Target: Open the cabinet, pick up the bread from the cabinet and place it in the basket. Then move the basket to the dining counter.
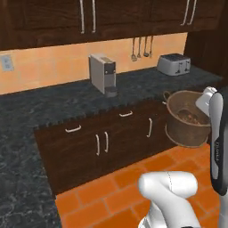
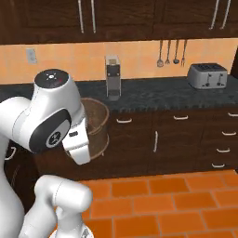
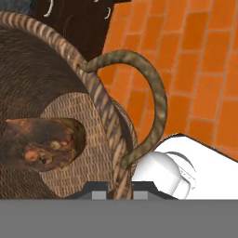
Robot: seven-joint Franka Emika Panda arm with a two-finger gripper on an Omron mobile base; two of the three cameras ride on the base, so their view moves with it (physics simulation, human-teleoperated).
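Above the orange tile floor point(image 1: 129, 178), beside the black speckled stone counter point(image 1: 67, 104), I see the round brown woven basket point(image 1: 189, 118) held off the ground. My jaws are clamped shut on its rim, next to a loop handle point(image 3: 151, 93). Inside, the dark-brown rough lump of bread point(image 3: 42, 142) lies on the basket's bottom.

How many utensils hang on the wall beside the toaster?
4, in a row on the orange tiled wall left of the silver toaster: first, second, third, and fourth metal utensil.
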